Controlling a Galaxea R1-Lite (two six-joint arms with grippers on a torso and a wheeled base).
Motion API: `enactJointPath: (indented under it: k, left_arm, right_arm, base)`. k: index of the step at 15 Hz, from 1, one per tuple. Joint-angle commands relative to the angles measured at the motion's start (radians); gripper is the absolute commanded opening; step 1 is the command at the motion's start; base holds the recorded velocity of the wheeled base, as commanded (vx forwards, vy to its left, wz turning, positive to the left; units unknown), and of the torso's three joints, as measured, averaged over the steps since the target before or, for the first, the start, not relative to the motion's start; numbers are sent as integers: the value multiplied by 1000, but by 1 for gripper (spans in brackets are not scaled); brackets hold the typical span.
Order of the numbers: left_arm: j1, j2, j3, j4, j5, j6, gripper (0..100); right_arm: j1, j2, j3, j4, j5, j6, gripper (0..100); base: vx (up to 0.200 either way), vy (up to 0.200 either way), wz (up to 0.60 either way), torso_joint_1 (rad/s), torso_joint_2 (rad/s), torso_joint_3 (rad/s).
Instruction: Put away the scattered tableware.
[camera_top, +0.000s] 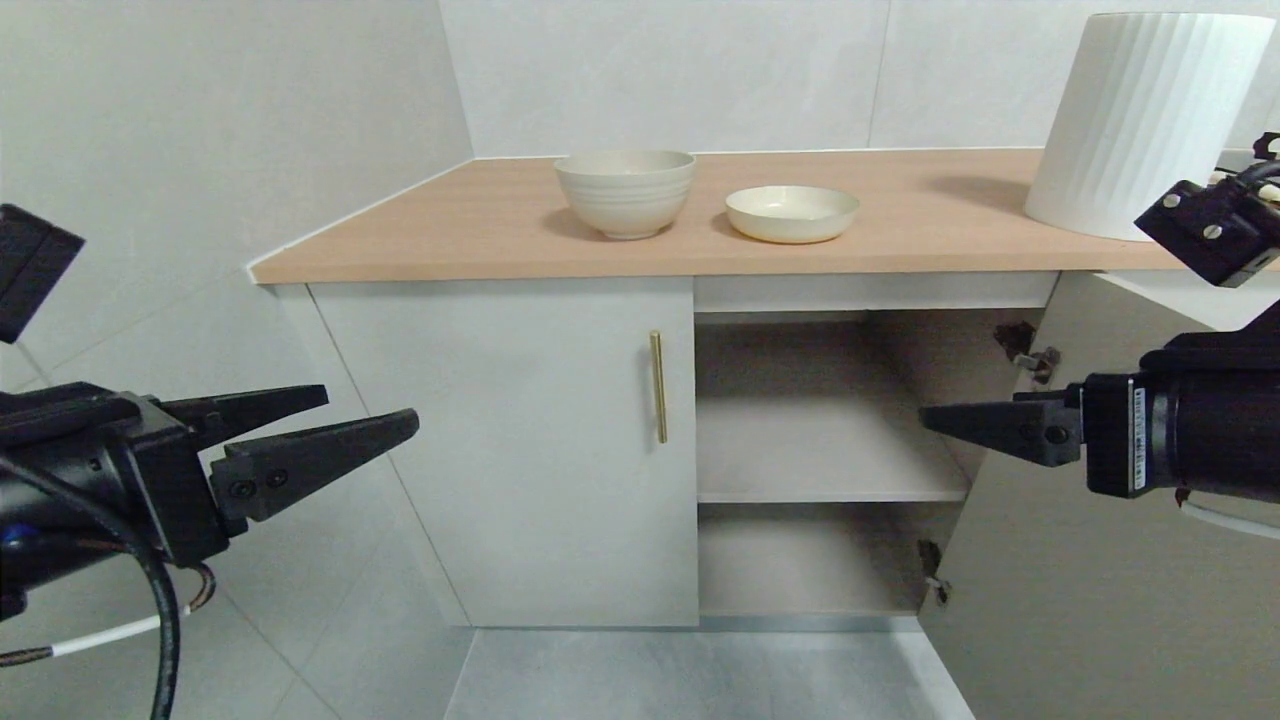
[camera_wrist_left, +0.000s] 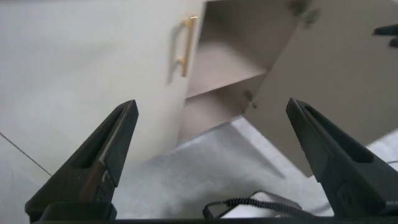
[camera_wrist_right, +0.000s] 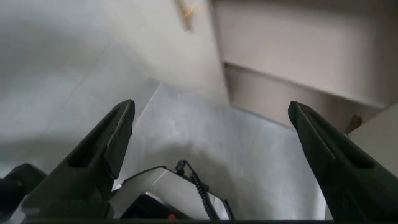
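Note:
A cream ribbed bowl (camera_top: 626, 190) and a shallow cream dish (camera_top: 792, 212) stand side by side on the wooden countertop (camera_top: 460, 232). Below them the cabinet's right side stands open, showing a bare middle shelf (camera_top: 815, 450) and a lower compartment (camera_top: 800, 560). My left gripper (camera_top: 370, 415) hangs open at the left, well below the counter and apart from the bowls, with nothing between its fingers (camera_wrist_left: 99, 162). My right gripper (camera_top: 935, 417) hovers at the right in front of the open cabinet; its fingers (camera_wrist_right: 102, 152) are spread wide and hold nothing.
The left cabinet door (camera_top: 510, 450) is closed, with a brass handle (camera_top: 658, 386). The right door (camera_top: 1080, 600) swings open toward me. A tall white ribbed container (camera_top: 1150, 120) stands on the counter at the right. Grey tiled floor (camera_top: 680, 675) lies below, and walls close the left corner.

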Motion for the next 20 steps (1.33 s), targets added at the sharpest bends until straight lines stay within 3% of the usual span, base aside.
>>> enactJointPath:
  k: [1,7,20]
  left_arm:
    - [-1,6,-1,-2,-1,-1,100]
    - [-1,8,1,-2,-1,-1,100]
    - [-1,36,4,-2,-5,-2,100]
  right_arm:
    - [1,-5,2,1,0,0,100]
    - [3,-45,21,1,17,-2,100]
    - [1,-35,44,-5,14,-51,100]
  base:
    - [200,0,0,7,12,-7]
    - [200,0,0,2,2,-6]
    - [0,0,0,10,-55,-45]
